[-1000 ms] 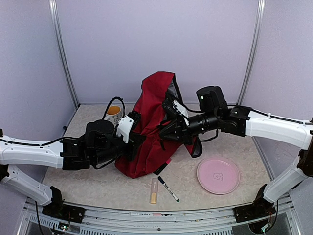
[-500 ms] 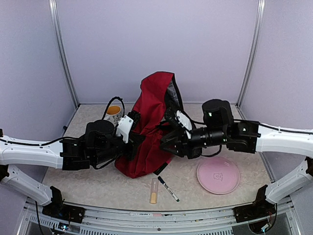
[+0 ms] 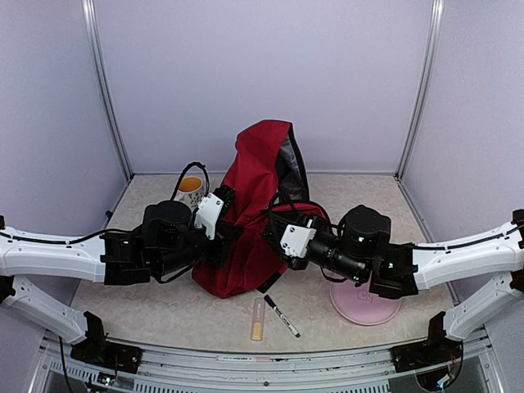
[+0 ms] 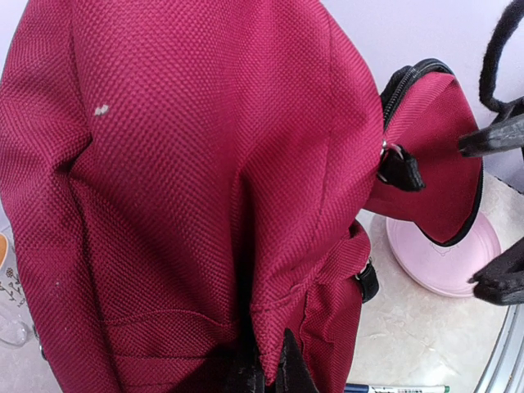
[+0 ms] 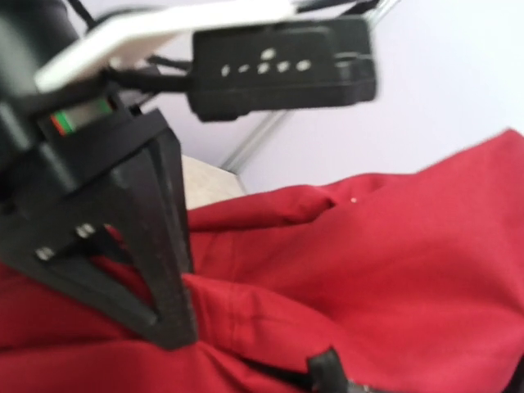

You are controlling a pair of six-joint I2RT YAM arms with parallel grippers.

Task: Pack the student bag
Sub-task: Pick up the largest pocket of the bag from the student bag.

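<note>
In the top view, the student bag (image 3: 250,213) stands in the middle of the frame. Its long axis is upright, running toward the top edge and leaning a little to the right. The left tool (image 3: 224,234) comes in from the left and is closed on the fabric of the bag's left flank. The right tool (image 3: 277,226) reaches in from the lower right and ends at the bag's front flap. A marker (image 3: 282,316) and a pale tan tube (image 3: 258,319) lie on the tabletop (image 3: 164,303) just below the bag's base. A pink plate (image 3: 364,311) lies partly under the right arm.

In the left wrist view, dark red fabric fills most of the frame. A fold of it runs down between the left tool's two tips at the bottom centre, so we read that tool as gripping the bag. At the right edge the right tool's black fingers (image 4: 498,135) stand well apart, so that tool is open. The zip-edged flap (image 4: 430,164) lies just left of them. We cannot tell whether they touch it.

The right wrist view is blurred, with red fabric across the lower right and one black finger (image 5: 139,254) at the left. It does not show the jaw gap.

We judge that the next move depends on the flap lying up and to the left of the right tool. The right arm is the one nearer the bag's mouth.
</note>
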